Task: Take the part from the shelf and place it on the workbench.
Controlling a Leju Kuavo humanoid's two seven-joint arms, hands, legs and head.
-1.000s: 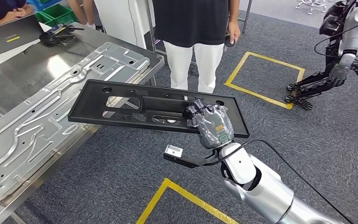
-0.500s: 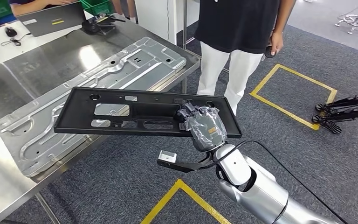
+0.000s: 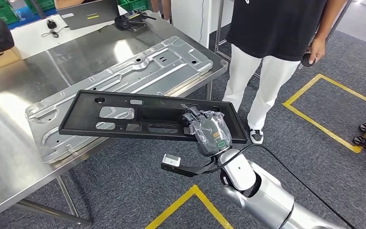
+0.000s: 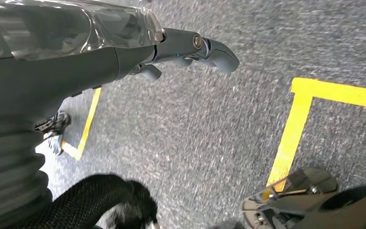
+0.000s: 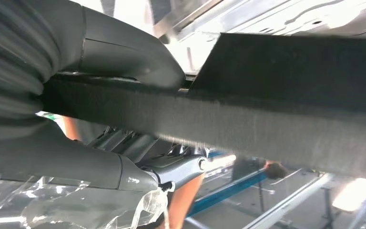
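— Part [image 3: 138, 116], how does it look?

— It is a long, flat, black plastic panel with a raised rim all around. It has several cutouts: 1 wide rectangular opening near the middle, smaller rounded windows toward the far end, and small round holes near the corners. Through the openings I can see the grey carpet and some metal below.

— Where is it now?

— It is in the air, nearly level. The right hand [image 3: 208, 131] holds it at 1 end. The other end reaches over the edge of the steel bench [image 3: 9, 157] and over a pressed metal sheet [image 3: 124, 76] that lies there. I cannot tell if the panel touches that sheet; it seems to be above it.

— How is the right hand placed?

— Its fingers [image 3: 194, 116] are curled over the near rim, and the hand is wrapped in clear film. In the right wrist view the thick grey thumb [image 5: 124, 52] lies on 1 side of the black edge [image 5: 286, 124] and the darker fingers on the other side, so the hand is clamped on the panel.

— And the left hand?

— The left hand [image 4: 124, 43] hangs above the grey carpet [image 4: 209, 129], near yellow floor tape [image 4: 290, 129]. Nothing is in it, and its fingers look extended and apart.

— Anything else nearby?

— A person [image 3: 276, 43] in a black shirt and white trousers stands just beyond the bench corner.
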